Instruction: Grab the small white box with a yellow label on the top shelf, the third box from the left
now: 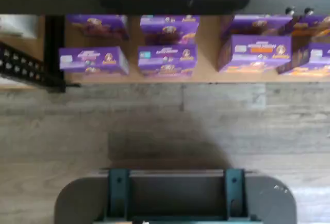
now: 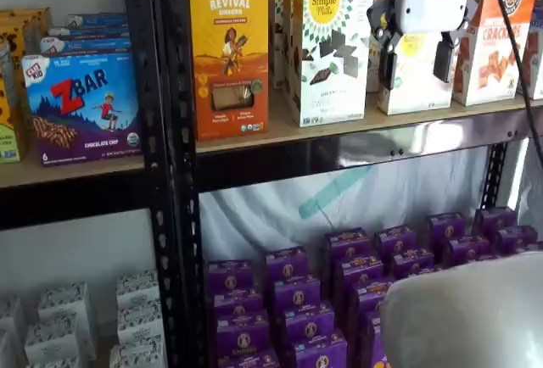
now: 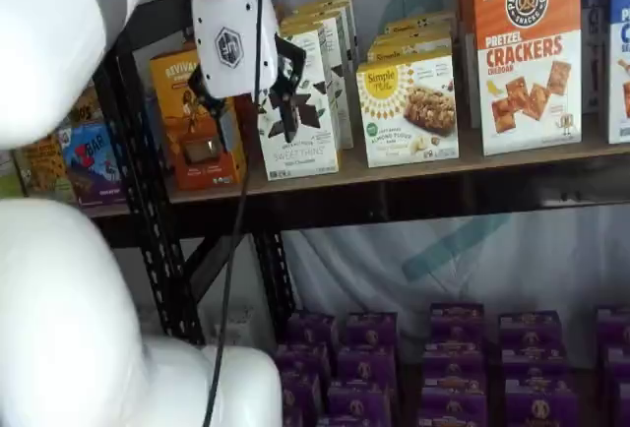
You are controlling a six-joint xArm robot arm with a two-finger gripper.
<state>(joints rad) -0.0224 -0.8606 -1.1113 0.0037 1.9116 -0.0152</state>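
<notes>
Gripper, white body with two black fingers, hangs in the upper right of a shelf view, fingers spread wide apart with nothing clamped between them; the small white box shows through the gap right behind, whether touched cannot tell. In a shelf view the same gripper sits upper left, one black finger in front of the Sweet Thins box, a black cable hanging down from it. The small white box is a Simple Mills almond flour carton with a round yellow logo, standing upright on the top shelf, center frame, between the Sweet Thins box and the tall orange-topped pretzel crackers box. In a shelf view the top shelf board runs across mid frame with a black beam under it; left to right on it: orange Revival box, white Simple Mills box with dark squares, then the small white box, then the crackers box. A blue ZBar box stands on the neighbouring shelf at the left edge. Purple boxes fill the lower shelf in rows, also seen in the wrist view beneath a black beam, wood-look floor nearer the camera, dark mount with teal brackets at frame edge. White arm segments fill the left side of a shelf view.
</notes>
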